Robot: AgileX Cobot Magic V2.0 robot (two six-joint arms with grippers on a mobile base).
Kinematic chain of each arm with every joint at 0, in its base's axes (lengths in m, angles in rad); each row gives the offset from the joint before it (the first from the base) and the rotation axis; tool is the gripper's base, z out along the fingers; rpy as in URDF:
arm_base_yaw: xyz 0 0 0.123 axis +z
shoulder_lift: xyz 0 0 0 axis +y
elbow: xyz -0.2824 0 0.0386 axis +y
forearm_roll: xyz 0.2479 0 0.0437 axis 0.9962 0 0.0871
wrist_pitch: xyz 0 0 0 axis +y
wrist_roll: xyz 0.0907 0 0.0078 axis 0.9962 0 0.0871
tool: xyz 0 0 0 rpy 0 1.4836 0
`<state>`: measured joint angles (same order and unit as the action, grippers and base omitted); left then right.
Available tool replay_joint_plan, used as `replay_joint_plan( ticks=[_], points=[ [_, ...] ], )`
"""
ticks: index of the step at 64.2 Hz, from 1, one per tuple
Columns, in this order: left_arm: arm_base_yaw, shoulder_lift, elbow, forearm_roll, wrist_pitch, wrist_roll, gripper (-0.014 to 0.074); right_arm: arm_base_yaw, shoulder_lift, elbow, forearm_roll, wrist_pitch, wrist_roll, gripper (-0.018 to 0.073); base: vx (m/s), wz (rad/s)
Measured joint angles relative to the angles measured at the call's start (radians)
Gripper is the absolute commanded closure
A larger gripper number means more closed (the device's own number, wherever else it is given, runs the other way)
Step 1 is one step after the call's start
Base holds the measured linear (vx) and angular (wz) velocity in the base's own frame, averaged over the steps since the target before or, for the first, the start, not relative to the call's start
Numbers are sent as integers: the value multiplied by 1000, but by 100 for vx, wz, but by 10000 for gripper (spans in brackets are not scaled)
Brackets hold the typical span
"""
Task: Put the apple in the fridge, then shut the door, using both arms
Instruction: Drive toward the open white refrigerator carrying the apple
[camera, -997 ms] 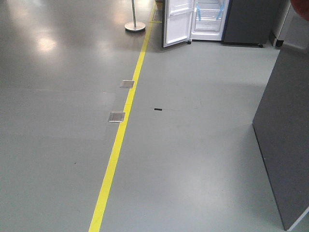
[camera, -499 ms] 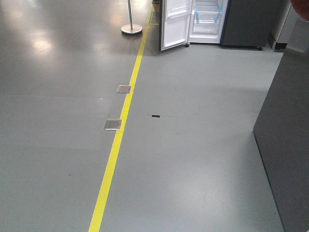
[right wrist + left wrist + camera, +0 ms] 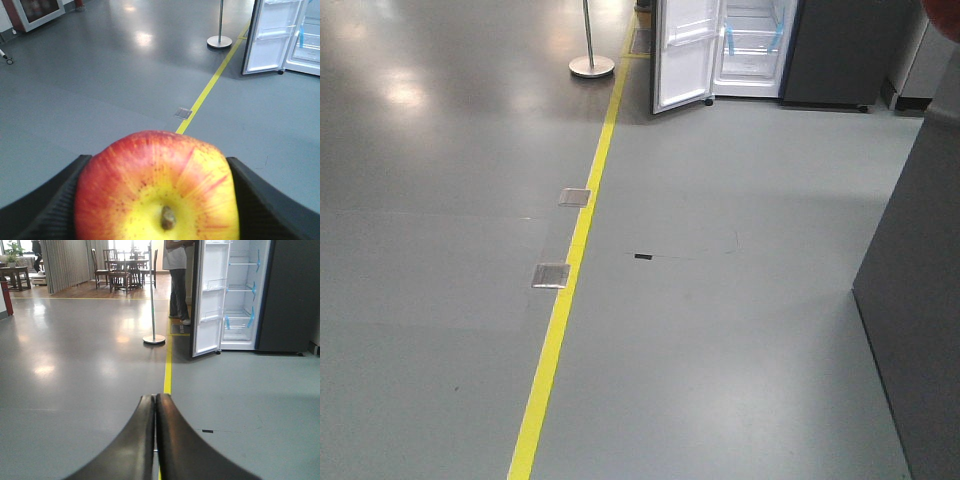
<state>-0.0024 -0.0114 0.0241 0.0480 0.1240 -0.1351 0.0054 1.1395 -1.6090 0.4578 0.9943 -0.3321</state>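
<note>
Right gripper (image 3: 157, 167) clamps the round red-and-yellow apple (image 3: 150, 200), bottom centre. Left gripper (image 3: 155, 405) sits pinched tight, totally empty, also bottom centre.

Front view: mounted high, pitched down at the floor; fridge (image 3: 752, 50) far off at the top edge.
Left wrist view: low, near level, looking over the left gripper (image 3: 155, 402); fridge ahead-right.
Right wrist view: apple (image 3: 157, 192) fills the foreground; fridge top right.
All three share the fridge, yellow floor line (image 3: 570, 270) and post base (image 3: 592, 66).
</note>
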Motion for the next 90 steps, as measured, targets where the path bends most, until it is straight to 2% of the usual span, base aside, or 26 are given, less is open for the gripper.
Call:
replay_joint_plan(
  ticks=[90],
  points=[
    [0,0,0,0,0,0,603,0,0,0,0,0,0,363,18,-1]
  ],
)
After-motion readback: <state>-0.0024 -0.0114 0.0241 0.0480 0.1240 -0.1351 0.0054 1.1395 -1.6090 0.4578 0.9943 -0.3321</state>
